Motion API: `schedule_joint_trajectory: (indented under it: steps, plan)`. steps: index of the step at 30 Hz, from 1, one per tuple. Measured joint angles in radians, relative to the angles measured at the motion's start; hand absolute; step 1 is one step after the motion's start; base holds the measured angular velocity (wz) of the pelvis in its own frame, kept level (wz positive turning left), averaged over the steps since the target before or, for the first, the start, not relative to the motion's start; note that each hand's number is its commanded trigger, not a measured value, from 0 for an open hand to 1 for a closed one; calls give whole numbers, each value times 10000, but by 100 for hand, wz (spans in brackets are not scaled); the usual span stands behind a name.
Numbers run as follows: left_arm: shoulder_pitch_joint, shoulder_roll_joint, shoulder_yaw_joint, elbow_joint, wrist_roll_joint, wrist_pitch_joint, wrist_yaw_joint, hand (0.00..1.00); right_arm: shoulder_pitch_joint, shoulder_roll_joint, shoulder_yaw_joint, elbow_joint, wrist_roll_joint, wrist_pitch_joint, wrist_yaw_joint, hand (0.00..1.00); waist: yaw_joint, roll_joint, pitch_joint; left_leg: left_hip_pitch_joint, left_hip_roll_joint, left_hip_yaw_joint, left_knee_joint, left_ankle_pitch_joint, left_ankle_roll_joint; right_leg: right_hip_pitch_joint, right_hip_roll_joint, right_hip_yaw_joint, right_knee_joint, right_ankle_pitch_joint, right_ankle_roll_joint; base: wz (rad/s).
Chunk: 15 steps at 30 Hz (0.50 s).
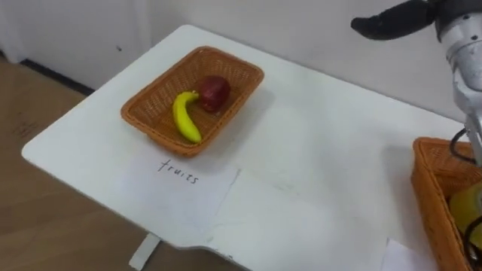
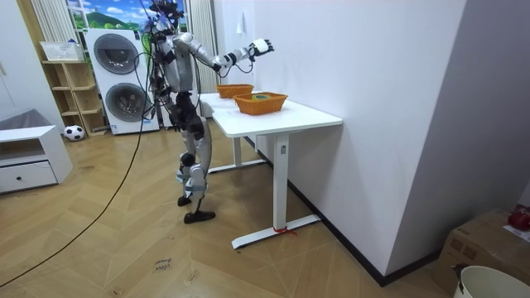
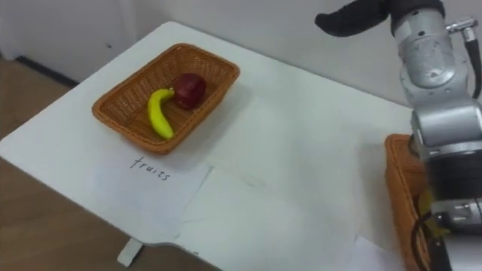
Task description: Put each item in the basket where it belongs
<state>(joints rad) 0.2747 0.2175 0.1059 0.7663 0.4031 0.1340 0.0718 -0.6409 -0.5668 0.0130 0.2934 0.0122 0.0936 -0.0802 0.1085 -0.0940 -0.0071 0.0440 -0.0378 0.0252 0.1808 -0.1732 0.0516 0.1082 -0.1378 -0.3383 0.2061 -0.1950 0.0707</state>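
Nearest, at six o'clock on the white worktop (image 1: 324, 150), lay a handwritten paper label (image 1: 188, 184); over at four o'clock a second basket (image 1: 433, 188) sat at the edge, something yellow (image 1: 467, 207) inside, too cut off to name; further back, at ten o'clock, the fruit basket (image 1: 151, 113) held a banana (image 1: 184, 117) and a red apple (image 1: 214, 92) side by side; and way up at one o'clock the right robot hand (image 1: 388, 21) hung above the worktop, fingers stretched out, carrying nothing.

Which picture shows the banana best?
The left eye view: the banana lies whole in the basket, beside the apple. Right eye view shows it equally. In the room view it is too small to tell.
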Motion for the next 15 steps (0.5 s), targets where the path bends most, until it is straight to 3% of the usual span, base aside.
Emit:
schedule_joint_trajectory:
  steps: [2,6,12,15]
  plan:
    - [-2,-9,13,-57,27,-127,81,0,-97,-373,-253,-23,-8,-88,-323,0,-106,18,-15,95,111,367,-156,3,-29,-209,76,325,39,45,-59,-51]
    - [17,-6,111,-177,20,-129,146,0,-72,-504,-881,-273,745,-108,-932,0,-606,-5,-7,291,214,787,-282,-9,-48,-219,185,648,-6,83,-91,-30]
    - [52,-5,127,-380,-3,-391,588,0,7,-819,-1700,-271,2018,-144,-1837,0,-1289,-113,56,321,365,1058,-312,-106,-158,-271,334,768,-55,124,-148,-14]
    - [65,6,141,-373,3,-523,788,0,636,-850,-2699,-399,2307,-451,-2294,0,-1609,-139,44,381,426,1126,-307,-122,-182,-239,390,767,-78,137,-168,-3]
